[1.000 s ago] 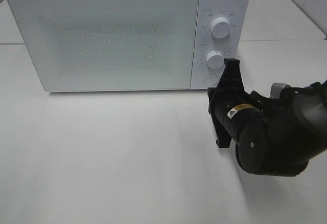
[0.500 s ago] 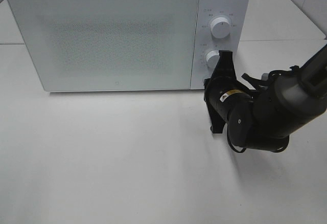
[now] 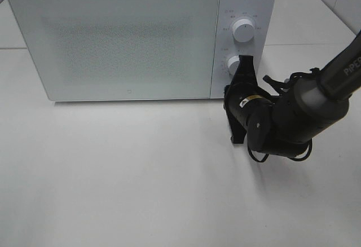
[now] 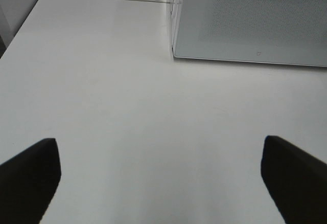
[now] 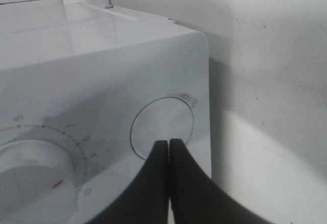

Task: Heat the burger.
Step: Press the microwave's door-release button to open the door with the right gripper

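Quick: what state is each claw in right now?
Left claw: open, empty.
Right claw: shut, holding nothing, tips at the round white microwave button.

"PIPER" in white capitals on the right arm (image 3: pixel 342 71). Small yellow-and-white sticker (image 3: pixel 243 104) on its wrist housing, print too small to read. Tiny logo mark low on the microwave door (image 3: pixel 131 91), illegible. Scale numerals ringing the lower knob (image 5: pixel 28 175), blurred; short red pointer line on it.
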Tool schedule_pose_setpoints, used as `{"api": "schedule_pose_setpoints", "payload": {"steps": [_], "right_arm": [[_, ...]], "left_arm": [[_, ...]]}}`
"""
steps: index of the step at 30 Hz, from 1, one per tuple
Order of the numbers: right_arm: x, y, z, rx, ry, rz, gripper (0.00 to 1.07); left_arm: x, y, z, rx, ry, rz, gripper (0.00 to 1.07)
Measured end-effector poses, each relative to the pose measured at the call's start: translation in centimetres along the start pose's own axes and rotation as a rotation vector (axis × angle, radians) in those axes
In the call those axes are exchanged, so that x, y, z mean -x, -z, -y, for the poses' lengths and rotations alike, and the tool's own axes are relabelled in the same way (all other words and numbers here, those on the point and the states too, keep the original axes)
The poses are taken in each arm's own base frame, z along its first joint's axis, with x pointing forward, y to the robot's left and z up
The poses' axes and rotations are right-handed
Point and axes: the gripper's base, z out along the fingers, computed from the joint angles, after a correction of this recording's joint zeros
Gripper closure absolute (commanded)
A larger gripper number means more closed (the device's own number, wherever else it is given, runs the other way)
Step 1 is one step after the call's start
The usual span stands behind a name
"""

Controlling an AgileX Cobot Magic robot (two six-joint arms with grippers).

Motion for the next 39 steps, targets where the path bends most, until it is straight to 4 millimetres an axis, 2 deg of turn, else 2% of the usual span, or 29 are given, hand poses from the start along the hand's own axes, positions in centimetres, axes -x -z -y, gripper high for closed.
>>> {"api": "schedule_pose_setpoints", "payload": {"steps": [7,14,39], "right_arm": [[0.0,-0.1,-0.3,0.013,-0.008,0.014,1.07],[-0.1,-0.9,0.3,0.005,0.006,0.024,1.07],[0.4,-1.0,0.1,0.052,-0.001,0.085,1.07]], "left_arm": [[0.0,0.0,0.0,0.000,0.000,0.000,0.07],[0.0,0.0,0.0,0.000,0.000,0.000,0.07],[0.0,0.0,0.0,0.000,0.000,0.000,0.07]]}}
